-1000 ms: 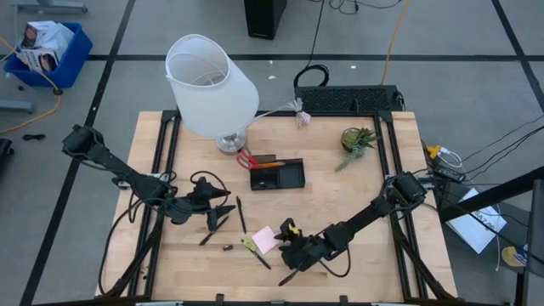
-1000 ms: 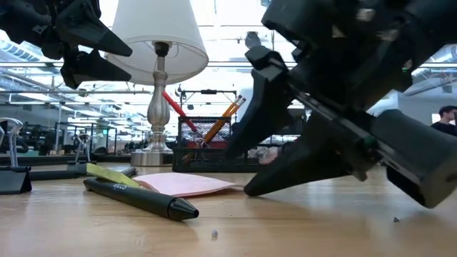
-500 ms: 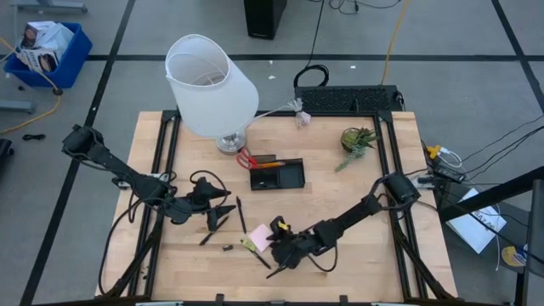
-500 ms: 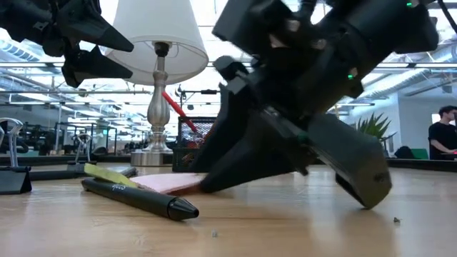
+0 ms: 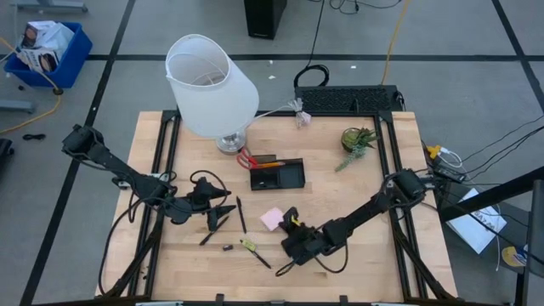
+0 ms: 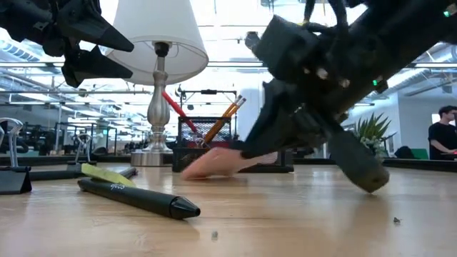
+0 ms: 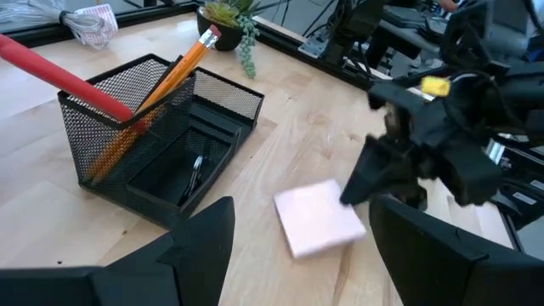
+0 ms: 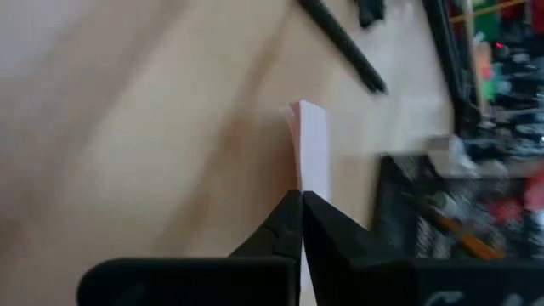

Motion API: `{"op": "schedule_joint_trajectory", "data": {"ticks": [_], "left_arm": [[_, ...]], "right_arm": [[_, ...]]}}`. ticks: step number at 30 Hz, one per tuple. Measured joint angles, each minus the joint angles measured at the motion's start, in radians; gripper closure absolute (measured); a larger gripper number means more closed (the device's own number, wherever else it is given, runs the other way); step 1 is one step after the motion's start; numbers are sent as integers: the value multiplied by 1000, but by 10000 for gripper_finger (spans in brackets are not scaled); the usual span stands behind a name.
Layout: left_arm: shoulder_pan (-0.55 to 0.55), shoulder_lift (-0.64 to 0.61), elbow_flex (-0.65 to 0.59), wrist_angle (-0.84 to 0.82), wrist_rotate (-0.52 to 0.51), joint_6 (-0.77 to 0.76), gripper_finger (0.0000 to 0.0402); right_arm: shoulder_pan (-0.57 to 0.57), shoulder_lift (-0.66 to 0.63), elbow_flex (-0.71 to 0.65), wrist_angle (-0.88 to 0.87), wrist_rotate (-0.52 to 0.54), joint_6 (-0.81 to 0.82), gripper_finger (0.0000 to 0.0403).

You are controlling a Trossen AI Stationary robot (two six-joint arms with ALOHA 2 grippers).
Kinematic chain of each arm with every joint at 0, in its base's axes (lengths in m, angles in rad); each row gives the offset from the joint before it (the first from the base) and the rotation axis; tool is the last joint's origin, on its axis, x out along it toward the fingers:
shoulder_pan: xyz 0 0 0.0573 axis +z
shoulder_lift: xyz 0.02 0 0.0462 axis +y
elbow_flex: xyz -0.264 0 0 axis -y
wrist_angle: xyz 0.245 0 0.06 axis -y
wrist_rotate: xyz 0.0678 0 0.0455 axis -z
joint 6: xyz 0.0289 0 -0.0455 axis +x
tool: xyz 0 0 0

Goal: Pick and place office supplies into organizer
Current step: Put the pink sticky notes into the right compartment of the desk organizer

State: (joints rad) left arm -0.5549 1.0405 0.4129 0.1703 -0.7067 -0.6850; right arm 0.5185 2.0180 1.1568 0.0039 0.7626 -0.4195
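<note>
One thin pink sticky-note pad, edge pinched in the closed right hand.

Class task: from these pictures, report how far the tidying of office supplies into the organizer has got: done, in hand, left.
Done: the scissors and an orange pencil already stand in the organizer. In hand: the right gripper is shut on the pink sticky-note pad, lifted off the table. Left: a pen, a black marker and small bits near the open left gripper.

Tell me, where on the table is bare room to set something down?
Bare wood lies between the organizer and the plant, and near the table's right front corner. Crowded: pens and marker beside the left gripper.
</note>
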Motion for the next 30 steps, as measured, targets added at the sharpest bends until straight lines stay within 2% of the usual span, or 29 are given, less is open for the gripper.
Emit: {"op": "schedule_joint_trajectory", "data": {"ticks": [5, 13, 20, 24, 30], "left_arm": [[0, 0, 0, 0, 0, 0, 128], [0, 0, 0, -3, 0, -2, 128], [0, 0, 0, -1, 0, -5, 128], [0, 0, 0, -1, 0, -5, 128], [0, 0, 0, -2, 1, -5, 128]], "right_arm": [[31, -113, 4, -108, 149, 43, 402], [32, -203, 4, -224, 283, 84, 402], [-58, -208, 1, -310, 290, 194, 403], [-126, -208, -48, -314, 336, 187, 403], [-233, -208, -134, -242, 258, 180, 403]]}}
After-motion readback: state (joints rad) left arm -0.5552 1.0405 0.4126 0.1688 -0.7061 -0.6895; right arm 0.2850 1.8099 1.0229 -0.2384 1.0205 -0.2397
